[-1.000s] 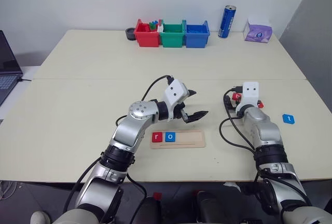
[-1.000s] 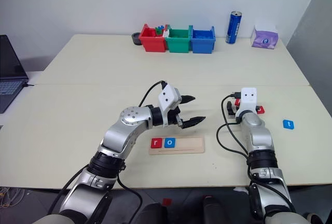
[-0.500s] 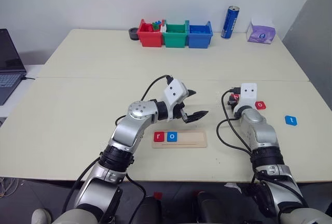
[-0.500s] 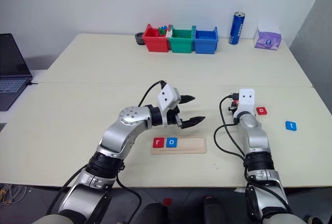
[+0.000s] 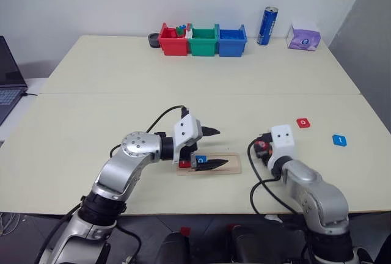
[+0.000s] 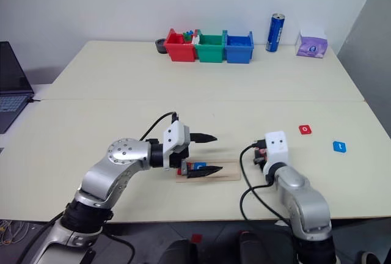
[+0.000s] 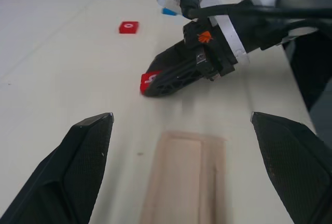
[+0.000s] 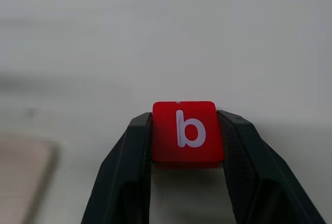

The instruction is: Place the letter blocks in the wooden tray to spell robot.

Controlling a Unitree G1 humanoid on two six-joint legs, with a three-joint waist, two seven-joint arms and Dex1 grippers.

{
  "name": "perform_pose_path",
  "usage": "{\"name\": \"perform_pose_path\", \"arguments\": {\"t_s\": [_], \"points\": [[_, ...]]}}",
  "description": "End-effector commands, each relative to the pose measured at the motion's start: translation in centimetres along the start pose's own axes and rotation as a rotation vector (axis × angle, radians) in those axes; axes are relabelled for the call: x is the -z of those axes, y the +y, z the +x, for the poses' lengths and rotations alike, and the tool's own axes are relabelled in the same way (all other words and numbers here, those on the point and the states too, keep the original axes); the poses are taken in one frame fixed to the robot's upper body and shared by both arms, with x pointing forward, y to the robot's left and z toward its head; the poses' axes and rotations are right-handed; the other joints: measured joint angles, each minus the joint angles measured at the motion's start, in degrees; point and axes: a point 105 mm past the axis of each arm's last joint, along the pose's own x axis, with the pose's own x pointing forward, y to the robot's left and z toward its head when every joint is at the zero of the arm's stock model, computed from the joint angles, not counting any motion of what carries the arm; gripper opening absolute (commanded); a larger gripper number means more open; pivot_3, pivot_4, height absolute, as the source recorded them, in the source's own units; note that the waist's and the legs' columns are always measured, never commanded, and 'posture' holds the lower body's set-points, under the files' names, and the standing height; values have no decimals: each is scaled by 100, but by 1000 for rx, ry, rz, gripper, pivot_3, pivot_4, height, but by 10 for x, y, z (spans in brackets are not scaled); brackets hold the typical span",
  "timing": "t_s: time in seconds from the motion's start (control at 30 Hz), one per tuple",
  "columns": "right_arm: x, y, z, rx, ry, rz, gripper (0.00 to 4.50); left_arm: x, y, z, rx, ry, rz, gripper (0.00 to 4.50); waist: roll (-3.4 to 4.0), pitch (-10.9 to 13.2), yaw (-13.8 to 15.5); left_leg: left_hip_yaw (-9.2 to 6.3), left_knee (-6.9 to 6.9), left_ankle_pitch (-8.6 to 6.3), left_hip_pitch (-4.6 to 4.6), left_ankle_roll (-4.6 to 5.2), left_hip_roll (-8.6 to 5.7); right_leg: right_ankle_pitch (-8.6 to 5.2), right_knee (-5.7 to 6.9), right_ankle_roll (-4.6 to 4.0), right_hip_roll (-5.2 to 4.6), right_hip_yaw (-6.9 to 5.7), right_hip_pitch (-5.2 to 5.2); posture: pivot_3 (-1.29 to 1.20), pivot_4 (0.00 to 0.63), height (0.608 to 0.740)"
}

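Tabletop: wooden tray (image 5: 235,165) holds a blue tile (image 5: 201,159) (right gripper (image 8: 188,130) pinching red b block (image 8: 188,130)), left gripper (image 5: 214,148) spread.

left tool (image 5: 211,148) over wooden tray (image 5: 235,167), bare table (image 5: 91,123) around

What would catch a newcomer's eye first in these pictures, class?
The red b block, pinched in the right pincer just above the table beside the wooden tray. Next, the open left pincer over the tray's filled end. Then the loose red o block and blue t block on the table's right side.
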Motion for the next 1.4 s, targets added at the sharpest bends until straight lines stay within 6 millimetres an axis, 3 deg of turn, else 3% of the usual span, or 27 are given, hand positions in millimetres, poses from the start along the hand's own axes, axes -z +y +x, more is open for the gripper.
{"name": "perform_pose_path", "arguments": {"t_s": [0.03,0.4,1.17,1.4], "points": [[-6,8,-18,-20,-11,-14,1460,-11,-5,-8,24,-24,43,4500,0,0,11,0,0,0,0,0,-1,0,-3,0,0,0,1,0,150,740],[6,10,-38,65,59,4,1460,-10,-14,-9,33,-28,18,4500,0,0,0,-1,-6,-1,-7,0,1,-1,-30,2,5,-2,1,0,150,740],[7,8,-35,154,74,-3,1460,-12,-14,-6,40,-40,16,4500,0,0,-4,-1,-6,-1,-7,1,1,-13,-31,22,6,-2,1,0,150,740],[5,11,-36,145,63,14,4016,-14,-15,-4,40,-44,14,4500,0,0,-5,-1,-6,-1,-7,1,1,-13,-31,23,5,-2,1,0,150,740]]}}
